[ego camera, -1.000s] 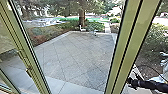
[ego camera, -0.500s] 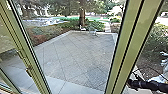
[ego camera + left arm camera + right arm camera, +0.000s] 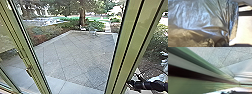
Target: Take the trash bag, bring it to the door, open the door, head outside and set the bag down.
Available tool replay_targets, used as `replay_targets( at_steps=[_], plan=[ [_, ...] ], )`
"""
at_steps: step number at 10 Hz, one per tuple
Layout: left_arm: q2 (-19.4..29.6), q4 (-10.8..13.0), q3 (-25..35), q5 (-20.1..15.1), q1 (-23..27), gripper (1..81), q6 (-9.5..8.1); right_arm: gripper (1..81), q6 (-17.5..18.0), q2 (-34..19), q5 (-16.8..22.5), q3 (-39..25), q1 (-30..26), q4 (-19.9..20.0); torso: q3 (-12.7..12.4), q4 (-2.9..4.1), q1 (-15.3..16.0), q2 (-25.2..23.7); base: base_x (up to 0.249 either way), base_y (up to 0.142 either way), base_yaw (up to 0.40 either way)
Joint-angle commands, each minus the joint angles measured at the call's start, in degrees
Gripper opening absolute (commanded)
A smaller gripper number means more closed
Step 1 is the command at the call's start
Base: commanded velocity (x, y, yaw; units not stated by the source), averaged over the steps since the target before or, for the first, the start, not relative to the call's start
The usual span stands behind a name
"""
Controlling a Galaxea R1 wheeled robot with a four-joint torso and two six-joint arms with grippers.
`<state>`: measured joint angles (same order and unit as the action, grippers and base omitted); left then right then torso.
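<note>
Close in front of the left wrist, the bag (image 3: 193, 15) is spreading wide, its thin, shiny film glinting bluish and drawing into tight creases at one edge. Brownish folds are bunching nearer that edge's end. Past the creases, a pale surface (image 3: 244, 27) is showing beside a dark strip (image 3: 245, 13).

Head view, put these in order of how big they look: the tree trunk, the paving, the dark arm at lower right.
Largest to smallest:
Paving
Dark arm
Tree trunk
</note>
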<state>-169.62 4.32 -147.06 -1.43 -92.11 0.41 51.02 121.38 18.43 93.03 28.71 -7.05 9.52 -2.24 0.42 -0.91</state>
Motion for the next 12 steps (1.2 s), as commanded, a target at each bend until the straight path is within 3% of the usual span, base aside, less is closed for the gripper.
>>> replay_targets(
  at_steps=[1, 8, 12],
  plan=[
    [-0.2, 0.34, 0.45, -4.02, 0.48, 1.0, 0.55, 81.1, -1.45, -6.47, -3.58, 0.04, -14.32, -4.12, 0.0, 0.0, 0.0, 0.0, 0.0, 0.0, 0.0],
    [-1.07, 0.43, 0.45, -4.02, 0.39, 1.0, 0.73, 81.1, -1.62, -15.52, 0.46, -6.72, -18.37, -6.75, 0.0, 0.02, -0.02, 0.0, 0.0, 0.0, 0.0],
    [-1.16, 0.34, 0.45, -4.02, 0.39, 1.0, 0.73, 81.1, -1.62, -17.46, 3.89, -9.54, -21.8, -8.42, 0.0, 0.05, 0.0, 0.0, 0.0, 0.0, 0.0]
  ],
)
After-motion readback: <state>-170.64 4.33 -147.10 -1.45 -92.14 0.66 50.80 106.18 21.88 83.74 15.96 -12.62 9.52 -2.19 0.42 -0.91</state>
